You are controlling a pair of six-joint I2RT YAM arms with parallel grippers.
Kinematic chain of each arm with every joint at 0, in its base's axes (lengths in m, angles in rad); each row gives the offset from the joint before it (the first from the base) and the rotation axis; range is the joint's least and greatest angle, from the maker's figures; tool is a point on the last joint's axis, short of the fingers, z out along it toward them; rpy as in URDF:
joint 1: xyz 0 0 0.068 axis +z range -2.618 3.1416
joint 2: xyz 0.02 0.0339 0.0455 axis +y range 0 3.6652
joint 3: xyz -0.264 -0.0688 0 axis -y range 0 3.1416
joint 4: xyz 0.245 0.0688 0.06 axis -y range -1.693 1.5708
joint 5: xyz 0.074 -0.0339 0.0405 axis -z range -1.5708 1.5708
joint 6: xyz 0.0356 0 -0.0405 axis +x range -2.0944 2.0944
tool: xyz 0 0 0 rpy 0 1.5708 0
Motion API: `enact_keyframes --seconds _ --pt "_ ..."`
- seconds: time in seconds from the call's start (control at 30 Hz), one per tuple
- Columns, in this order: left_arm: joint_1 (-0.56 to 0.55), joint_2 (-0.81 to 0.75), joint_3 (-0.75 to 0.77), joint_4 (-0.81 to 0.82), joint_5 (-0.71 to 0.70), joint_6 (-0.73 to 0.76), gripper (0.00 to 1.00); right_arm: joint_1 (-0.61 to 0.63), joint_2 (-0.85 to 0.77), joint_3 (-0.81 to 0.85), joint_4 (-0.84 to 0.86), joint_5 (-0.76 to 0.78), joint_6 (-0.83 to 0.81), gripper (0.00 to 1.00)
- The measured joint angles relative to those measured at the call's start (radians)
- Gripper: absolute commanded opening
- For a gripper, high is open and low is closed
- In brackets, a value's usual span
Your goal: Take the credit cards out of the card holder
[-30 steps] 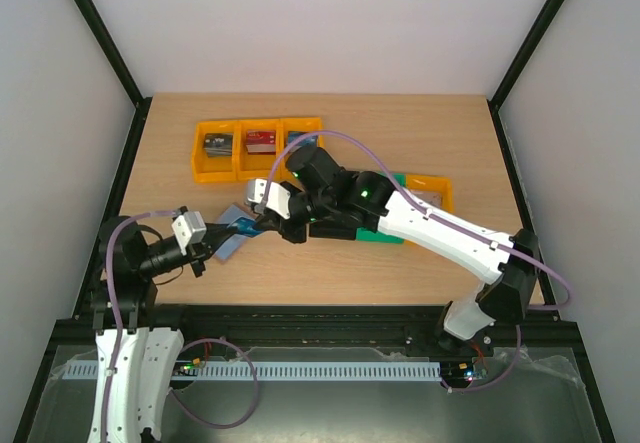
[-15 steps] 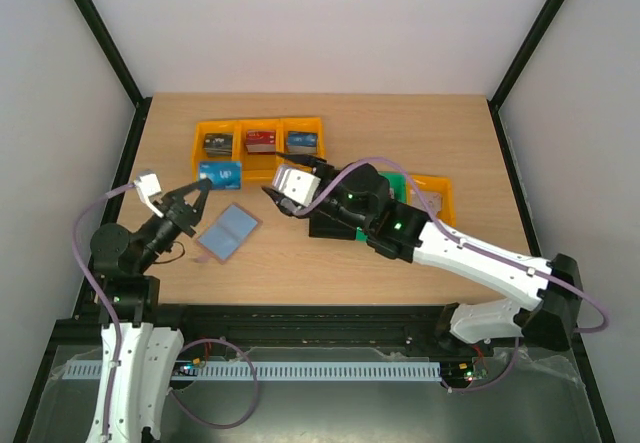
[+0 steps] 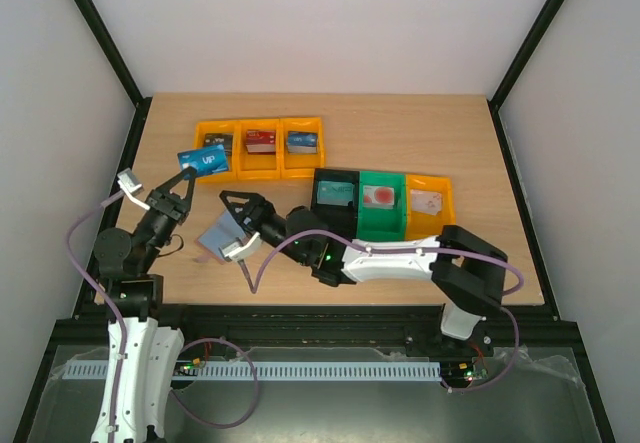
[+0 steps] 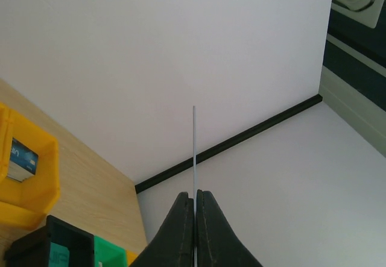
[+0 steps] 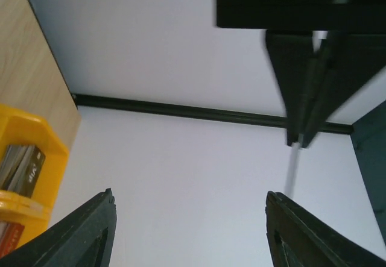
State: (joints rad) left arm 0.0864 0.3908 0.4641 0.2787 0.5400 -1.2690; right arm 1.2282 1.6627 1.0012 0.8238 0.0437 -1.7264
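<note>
Shut tight, our left gripper (image 3: 191,176) pinches a teal card (image 3: 203,160) by its lower edge and holds it in the air, in front of the left end of the long yellow bin (image 3: 262,174). From the left wrist we see the card edge-on, a thin line between the pressed fingers (image 4: 184,219). The left arm rears up from its base, leaning toward the far side of the table (image 3: 420,143).

The holder (image 3: 213,236) lies open on the table, pale blue side up, below and right of the raised card and well apart from it. Our right gripper (image 3: 238,221) stands wide open and empty high above the holder. The right arm stretches high across the table to the left. Behind it sit a black bin (image 3: 335,172), a green bin (image 3: 396,221) and a small yellow bin (image 3: 445,198).
</note>
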Motion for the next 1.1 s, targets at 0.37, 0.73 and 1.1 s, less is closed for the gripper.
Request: enact_keyframes --seconds 0.37,0.73,1.1 --pt "0.000 -0.005 -0.014 0.001 -0.017 -0.039 0.02 -0.003 0.103 0.096 0.188 0.037 -0.166 0.58" --pt "0.000 -0.005 -0.030 0.024 -0.018 -0.047 0.02 -0.011 0.161 0.209 0.194 0.047 -0.154 0.23" --pt "0.000 -0.004 -0.030 0.047 -0.037 -0.039 0.02 -0.013 0.207 0.266 0.179 0.097 -0.124 0.02"
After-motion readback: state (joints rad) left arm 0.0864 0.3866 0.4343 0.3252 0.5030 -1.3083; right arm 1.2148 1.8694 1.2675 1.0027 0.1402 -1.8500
